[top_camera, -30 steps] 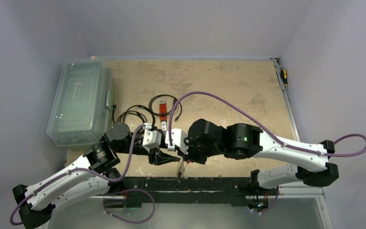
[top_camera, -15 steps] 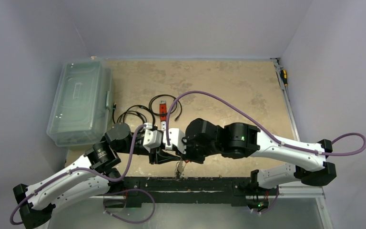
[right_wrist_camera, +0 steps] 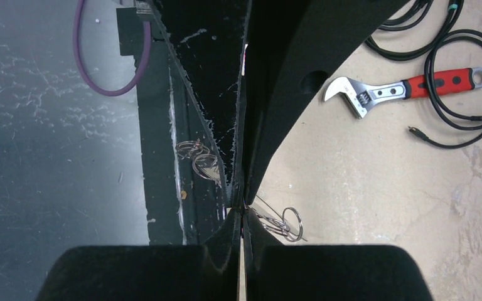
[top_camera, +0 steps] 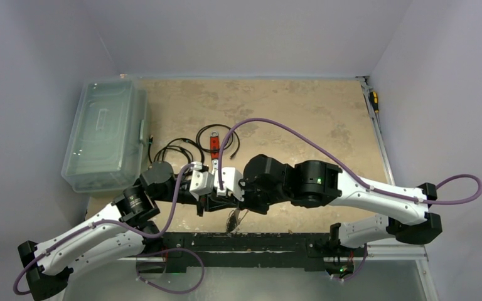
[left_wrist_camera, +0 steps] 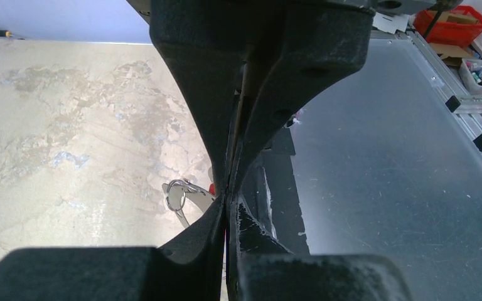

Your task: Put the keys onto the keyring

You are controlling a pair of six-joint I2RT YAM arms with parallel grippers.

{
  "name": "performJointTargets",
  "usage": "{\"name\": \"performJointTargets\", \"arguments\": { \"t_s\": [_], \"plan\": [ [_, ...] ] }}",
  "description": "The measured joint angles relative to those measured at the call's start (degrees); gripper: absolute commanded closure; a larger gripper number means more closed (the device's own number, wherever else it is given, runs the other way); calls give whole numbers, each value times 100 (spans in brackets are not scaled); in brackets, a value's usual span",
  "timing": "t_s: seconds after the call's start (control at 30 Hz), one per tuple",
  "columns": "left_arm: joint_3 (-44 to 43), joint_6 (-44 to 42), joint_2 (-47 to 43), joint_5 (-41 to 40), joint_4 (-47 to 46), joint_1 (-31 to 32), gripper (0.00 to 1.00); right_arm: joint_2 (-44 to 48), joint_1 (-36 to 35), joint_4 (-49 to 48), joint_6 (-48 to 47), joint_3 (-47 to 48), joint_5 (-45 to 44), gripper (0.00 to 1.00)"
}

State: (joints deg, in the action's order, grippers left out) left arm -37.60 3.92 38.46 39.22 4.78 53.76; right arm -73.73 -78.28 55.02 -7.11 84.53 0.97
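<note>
My left gripper (top_camera: 210,202) and right gripper (top_camera: 227,199) meet tip to tip near the table's front edge. Both are shut. In the left wrist view my gripper (left_wrist_camera: 228,199) pinches a silvery key (left_wrist_camera: 191,199) that carries a small split ring. In the right wrist view my gripper (right_wrist_camera: 241,204) pinches where a thin wire of the keyring (right_wrist_camera: 268,207) leaves its tips, running through a bunch of keys (right_wrist_camera: 282,224). More keys (right_wrist_camera: 198,157) hang over the black rail. In the top view the keys (top_camera: 233,220) dangle under the grippers. Most of the keyring is hidden.
A red-handled wrench (top_camera: 214,145) (right_wrist_camera: 408,88) lies among black coiled cables (top_camera: 176,150) behind the grippers. A clear plastic box (top_camera: 105,135) stands at the left. A black rail (top_camera: 257,241) runs along the front edge. A screwdriver (top_camera: 373,100) lies at the right rim.
Both grippers have barely moved, still pressed together. The dangling keys barely moved either.
</note>
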Motion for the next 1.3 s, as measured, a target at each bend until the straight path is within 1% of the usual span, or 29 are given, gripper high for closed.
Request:
{"name": "performJointTargets", "arguments": {
  "t_s": [0.07, 0.1, 0.13, 0.17, 0.2, 0.23, 0.27, 0.33, 0.47, 0.67, 0.77, 0.83, 1.0, 1.13, 1.3],
  "plan": [
    [0, -4, 35, -7, 11, -2, 100, -2, 9, -2, 0, 0, 0, 100],
    [0, -11, 44, -9, 15, -2, 100, -2, 9, 0, 0, 0, 0, 94],
    [-4, -24, 50, -7, 20, -2, 100, -2, 13, 0, 0, 0, 0, 85],
    [-11, -35, 50, -7, 33, -2, 100, -2, 20, -7, -2, 0, 0, 76],
    [-20, -44, 44, -15, 44, -2, 100, 0, 24, -26, -4, 0, -2, 63],
    [-20, -50, 4, -46, 61, -4, 100, 15, 24, -87, -2, -13, 0, 56],
    [-20, -52, -31, -68, 81, -9, 100, 44, 22, -181, 26, -48, 2, 53],
    [-13, -44, -103, -96, 109, -11, 100, 184, 22, -518, 9, -219, -4, 52],
    [26, 114, -396, -109, -26, -13, 100, 699, 20, -1069, 15, -739, -7, 54],
    [273, 752, -767, -116, -938, -13, 100, 1965, 20, -2192, 61, -1663, 13, 59],
    [424, 1093, -778, -129, -1394, -13, 100, 2540, 22, -2741, 90, -2046, 186, 59],
    [568, 1360, -774, -129, -1749, -13, 100, 2754, 22, -3032, 101, -2223, 332, 59],
    [957, 2028, -697, -125, -2830, -13, 100, 2745, 20, -3480, 109, -2326, 577, 63],
    [1108, 2450, -516, -138, -3539, -13, 100, 2610, 20, -3681, 114, -2463, 634, 62],
    [1176, 2566, -450, -223, -3764, -13, 100, 2680, 20, -3810, 245, -2765, 592, 61]
  ]
}}
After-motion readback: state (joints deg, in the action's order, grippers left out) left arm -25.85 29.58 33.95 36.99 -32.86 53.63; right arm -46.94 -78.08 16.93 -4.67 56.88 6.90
